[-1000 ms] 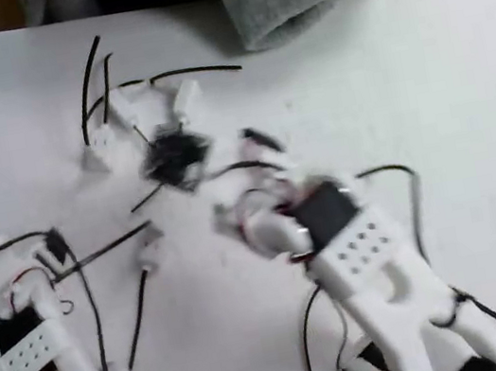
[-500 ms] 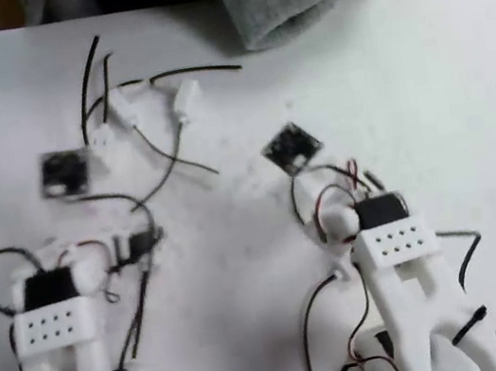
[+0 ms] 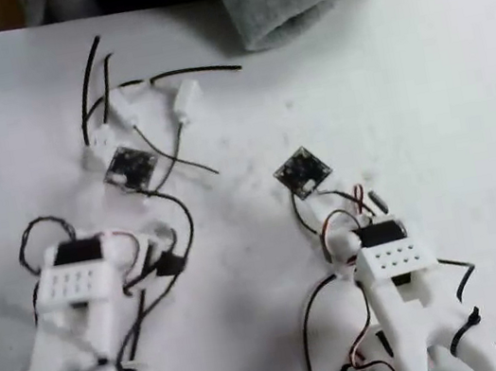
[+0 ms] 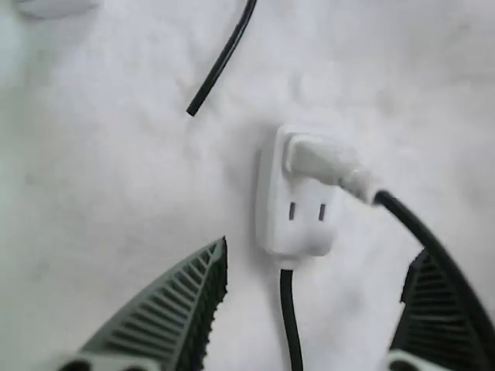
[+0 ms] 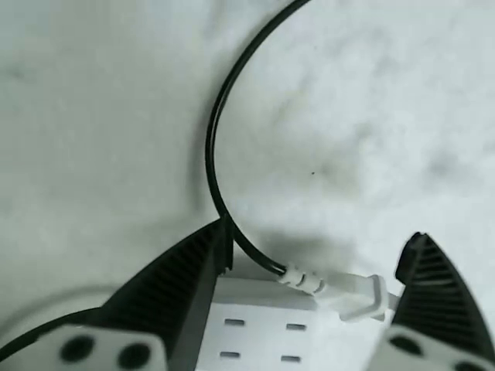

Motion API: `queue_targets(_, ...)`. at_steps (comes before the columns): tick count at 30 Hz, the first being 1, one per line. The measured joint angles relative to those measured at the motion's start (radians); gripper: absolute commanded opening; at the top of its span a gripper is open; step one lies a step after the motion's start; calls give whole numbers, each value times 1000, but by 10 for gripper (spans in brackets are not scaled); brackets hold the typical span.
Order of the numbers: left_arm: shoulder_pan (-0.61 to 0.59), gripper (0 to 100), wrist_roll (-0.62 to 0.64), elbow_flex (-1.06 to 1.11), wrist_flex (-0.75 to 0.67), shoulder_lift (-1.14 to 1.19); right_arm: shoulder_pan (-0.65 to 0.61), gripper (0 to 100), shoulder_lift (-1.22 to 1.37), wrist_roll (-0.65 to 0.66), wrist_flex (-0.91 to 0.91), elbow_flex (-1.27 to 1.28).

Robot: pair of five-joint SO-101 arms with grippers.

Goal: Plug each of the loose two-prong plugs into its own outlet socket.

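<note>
Left outlet: a small white plastic outlet block (image 4: 298, 209) lies flat on the white worktop (image 4: 93, 170), in its far-left part below the left arm (image 3: 73, 283). One pair of slots is bare. A white two-prong plug (image 4: 317, 158) on a black cord (image 4: 433, 255) looks seated in the pair beside it.
Stray lead: a cut black cord end (image 4: 220, 66) lies apart from that block.
Left claw: the left claw (image 4: 319, 259) is spread wide, one finger on each side of the block, and holds nothing. No contact shows.
Handling: the plugs and blocks are judged light, hard and smooth. A block would likely slide under a push unless braced, and a springy cord could tug its plug askew. The best hold is across the flat sides of the plug's moulded body, not on the cord.
Right outlet: a second white outlet block (image 5: 263, 328) lies nearer the worktop's middle, under the right arm (image 3: 391, 261). A white plug with a ribbed collar (image 5: 352, 294) lies along its edge, and its looping black lead (image 5: 220, 131) curves away. Whether its prongs are in a socket cannot be told.
Right claw: the right claw (image 5: 321, 236) gapes wide and empty. One finger is just beside the lead and the block's edge; whether it touches them cannot be told.
</note>
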Motion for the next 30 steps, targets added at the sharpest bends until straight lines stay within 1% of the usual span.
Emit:
queue_targets(4,0,354,-11,-124,-28,253,0,334,0,0,-5,12)
queue_targets(8,0,340,-14,-293,25,454,0,334,0,0,-25,25)
queue_targets(14,0,186,-14,-482,112,651,0,334,0,0,-25,25)
queue_targets(18,9,88,-14,-577,180,738,0,334,0,0,-25,25)
queue_targets(20,11,63,-14,-614,209,766,0,334,0,0,-25,25)
queue_targets(24,5,68,-14,-695,244,775,0,334,0,0,-25,28)
queue_targets(28,5,68,-6,-861,374,756,0,334,0,0,-25,28)
queue_targets(30,5,68,43,-988,445,750,0,334,0,0,-34,28)
